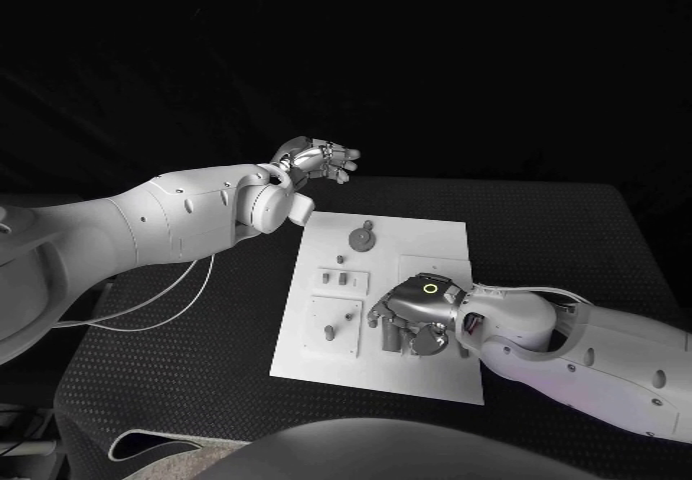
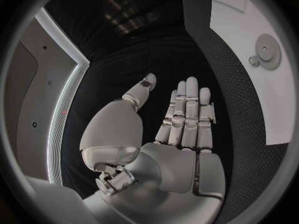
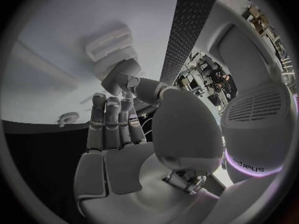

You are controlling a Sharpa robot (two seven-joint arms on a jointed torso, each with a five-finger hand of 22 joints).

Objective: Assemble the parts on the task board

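Black, pebbled matting covers the counter in front of me, with darkness behind its far edge. Starting at the left, my left arm reaches in over the counter and my left hand hangs in the air past the far left corner of the task board; in the left wrist view its fingers lie straight and side by side, the thumb standing off, and nothing is in it. A thin pale cable loops from that arm down over the matting. The task board lies flat in the middle of the counter. Near its far end sits a round gear with a smaller toothed piece touching it; the same pair shows in the left wrist view. Further toward me on the board's left half are a small block with pegs and a raised plate with small parts standing on it. To the right, my right hand is in the air over the board's near right part, a green ring of light on its back, covering what lies under it. From the right wrist view its fingers stay straight and close together, and the thumb tip touches a dark grey piece held above the board. On my right forearm casing I can read only part of some lettering, too bent to make out.
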